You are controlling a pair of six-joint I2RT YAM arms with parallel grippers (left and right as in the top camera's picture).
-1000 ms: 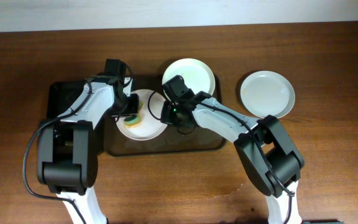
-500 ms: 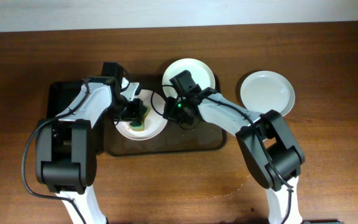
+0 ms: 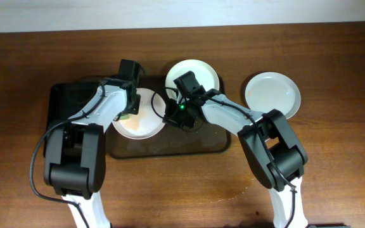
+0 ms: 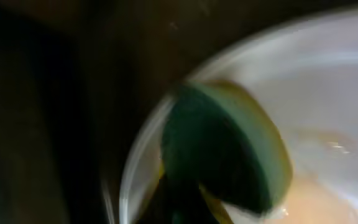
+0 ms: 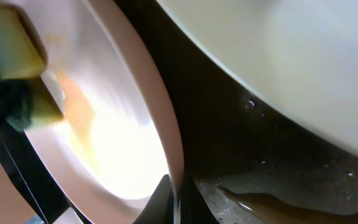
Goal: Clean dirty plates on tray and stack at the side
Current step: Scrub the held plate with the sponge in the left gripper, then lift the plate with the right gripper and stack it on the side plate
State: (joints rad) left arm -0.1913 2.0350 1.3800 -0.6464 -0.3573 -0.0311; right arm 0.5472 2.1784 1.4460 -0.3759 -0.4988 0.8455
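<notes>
One white plate (image 3: 143, 120) with orange-brown smears lies on the dark brown tray (image 3: 170, 147). My left gripper (image 3: 128, 107) is shut on a green and yellow sponge (image 4: 222, 149) pressed on this plate's left rim (image 4: 328, 93). My right gripper (image 3: 172, 115) is shut on the same plate's right rim (image 5: 160, 137), its fingers (image 5: 176, 199) pinching the edge. The sponge also shows in the right wrist view (image 5: 11, 37). A second plate (image 3: 192, 76) sits at the tray's back edge (image 5: 303, 62). A third plate (image 3: 272, 95) lies on the table to the right.
A smaller black tray (image 3: 63, 101) lies left of the brown tray, under my left arm. The brown tray's floor is wet (image 5: 272, 180). The wooden table (image 3: 334, 164) extends to the right and front.
My left gripper has swept the sponge from the plate's middle to its left rim. The plate has shifted slightly left. My right gripper stays on the rim.
</notes>
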